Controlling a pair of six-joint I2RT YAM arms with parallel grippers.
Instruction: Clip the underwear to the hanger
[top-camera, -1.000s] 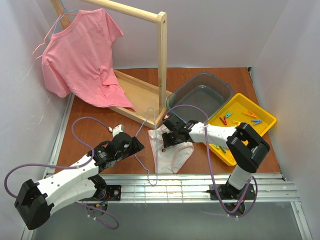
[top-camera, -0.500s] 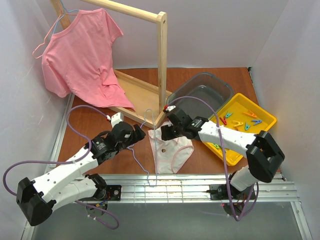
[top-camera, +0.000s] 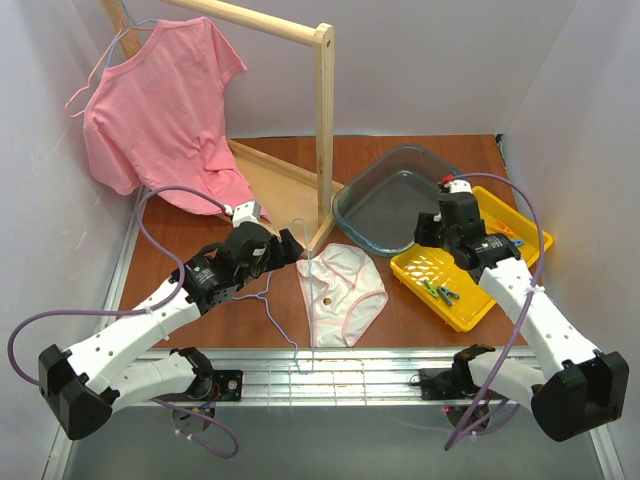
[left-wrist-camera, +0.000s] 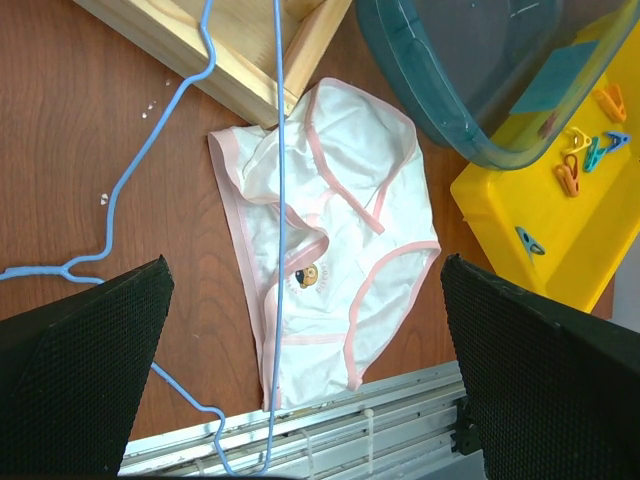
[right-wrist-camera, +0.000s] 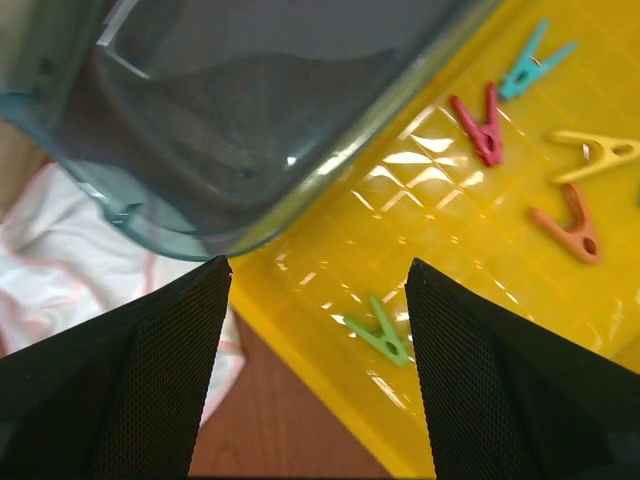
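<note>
One underwear (left-wrist-camera: 335, 215), one hanger (left-wrist-camera: 279, 100), wire crossing the fabric. Left jaws wide, empty; right jaws part open, empty, five pegs (right-wrist-camera: 380, 330) below.

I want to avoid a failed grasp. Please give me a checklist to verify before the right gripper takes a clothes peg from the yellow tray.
1. Right gripper open: ok, jaws apart.
2. Green peg in line with the gap between the jaws: ok.
3. Peg free of other pegs: not ok, a dark blue one lies right beside it on the yellow tray.
4. Height above the peg: cannot tell.
5. Underwear spread on the table: ok.
6. Left gripper holds the hanger: not ok, it is open, the wire untouched between its jaws.
</note>
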